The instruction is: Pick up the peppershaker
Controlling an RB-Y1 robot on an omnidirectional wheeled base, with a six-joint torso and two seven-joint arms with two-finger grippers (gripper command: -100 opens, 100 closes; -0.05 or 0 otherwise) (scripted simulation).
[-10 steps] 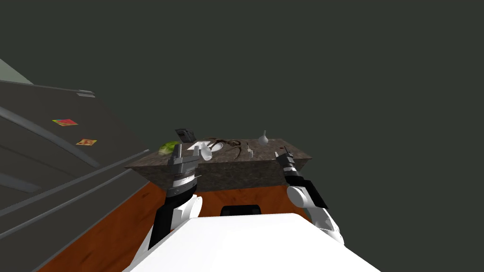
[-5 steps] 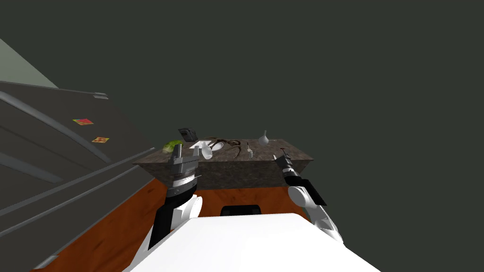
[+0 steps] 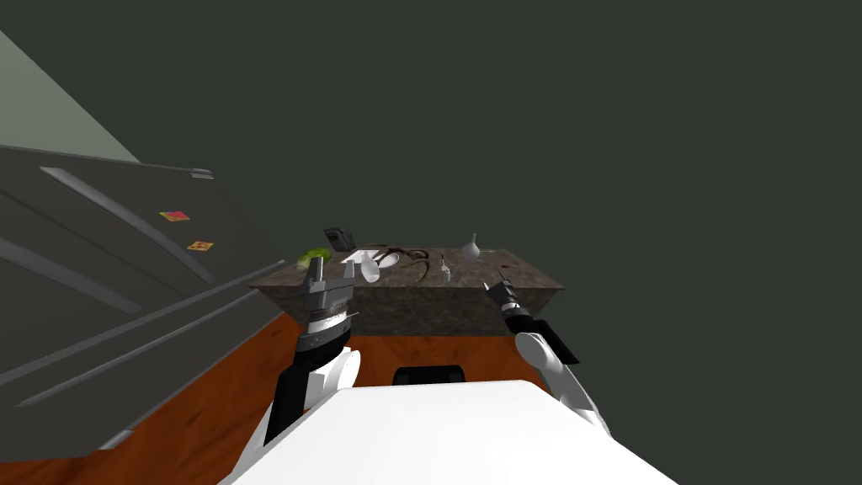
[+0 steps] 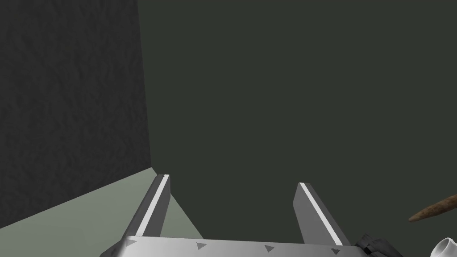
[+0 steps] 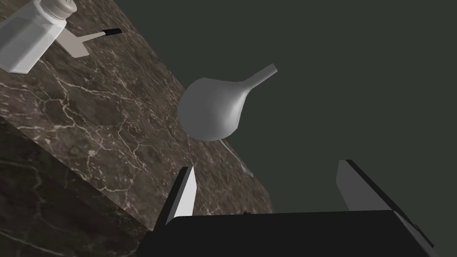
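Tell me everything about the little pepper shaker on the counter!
The pepper shaker is small, with a pale, glassy-looking squarish body and a rounded grey cap dotted with holes. It stands upright on the dark veined countertop, nothing gripping it. A flat pale utensil with a black tip lies just beside it; I can't tell whether they touch. A round grey vase stands apart from it, nearer the open right gripper.

Dark veined marble counter [image 5: 89,116] ahead of right gripper [image 5: 267,165]. Grey bulbous vase [image 5: 214,107], narrow neck, on counter just beyond its fingertips. Flat grey utensil [image 5: 73,44], black handle end, farther off across counter. Dark fridge [image 3: 101,278] with two coloured magnets [image 3: 175,215] well left of left gripper [image 3: 331,269]; green lump [image 3: 316,255] just beyond it.
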